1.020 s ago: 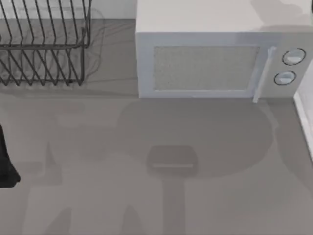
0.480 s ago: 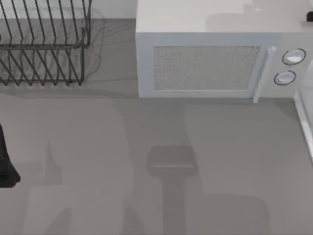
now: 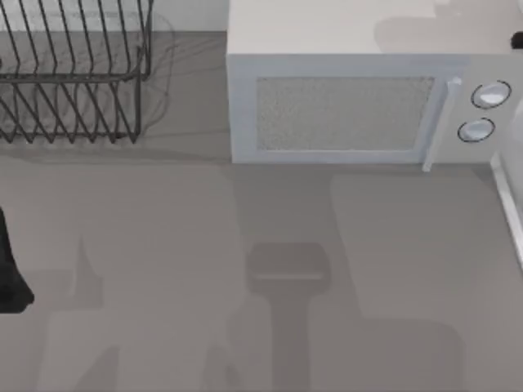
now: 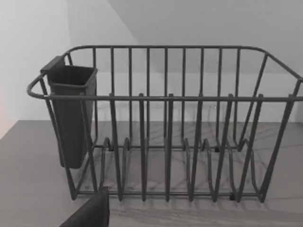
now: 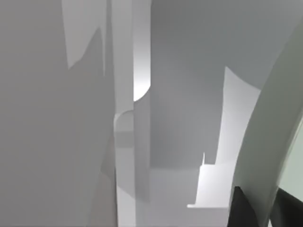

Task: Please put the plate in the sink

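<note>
In the right wrist view my right gripper [image 5: 261, 210] is shut on the rim of the plate [image 5: 270, 142], a pale curved band that runs up between the two dark fingers [image 5: 240, 208]. Past it lie the sink's straight white rim [image 5: 124, 56] and grey basin. From above, the sink rim [image 3: 508, 204] is a thin white strip at the table's right edge, and a small dark part of my right arm [image 3: 516, 39] sits at the far right, over the microwave. My left arm [image 3: 10, 269] is parked at the left edge.
A grey microwave [image 3: 343, 110] with two round knobs stands at the back centre-right. A black wire dish rack [image 3: 69, 77] is at the back left, and the left wrist view faces that rack [image 4: 165, 123] with its dark cutlery cup [image 4: 71, 113].
The large shadow on the table has slid to the right. A dark part of my right arm has come in at the far right edge. The left arm has not moved.
</note>
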Controlling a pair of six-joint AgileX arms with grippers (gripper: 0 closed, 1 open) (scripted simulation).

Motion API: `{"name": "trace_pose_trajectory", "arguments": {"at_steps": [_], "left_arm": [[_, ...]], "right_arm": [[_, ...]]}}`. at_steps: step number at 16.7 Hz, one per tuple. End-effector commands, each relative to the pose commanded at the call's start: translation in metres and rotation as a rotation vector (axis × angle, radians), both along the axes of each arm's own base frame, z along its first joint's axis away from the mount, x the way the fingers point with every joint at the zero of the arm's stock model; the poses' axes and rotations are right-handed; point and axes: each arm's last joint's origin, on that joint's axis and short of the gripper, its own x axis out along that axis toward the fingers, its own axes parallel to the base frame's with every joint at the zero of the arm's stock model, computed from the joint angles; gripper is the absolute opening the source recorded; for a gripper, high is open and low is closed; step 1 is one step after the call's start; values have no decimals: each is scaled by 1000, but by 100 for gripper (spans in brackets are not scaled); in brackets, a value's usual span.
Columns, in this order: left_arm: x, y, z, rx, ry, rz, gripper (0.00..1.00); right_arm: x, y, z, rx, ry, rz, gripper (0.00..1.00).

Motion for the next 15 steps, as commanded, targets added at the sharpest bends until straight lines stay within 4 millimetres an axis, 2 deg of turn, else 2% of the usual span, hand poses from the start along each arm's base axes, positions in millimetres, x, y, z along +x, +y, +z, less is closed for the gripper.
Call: {"name": "trace_pose_trajectory", "arguments": {"at_steps": [12,15], "left_arm": [[0,0,0,0,0,0,100],[0,0,0,0,0,0,100]], "right_arm": [[0,0,0,0,0,0,98],[0,0,0,0,0,0,100]]}}
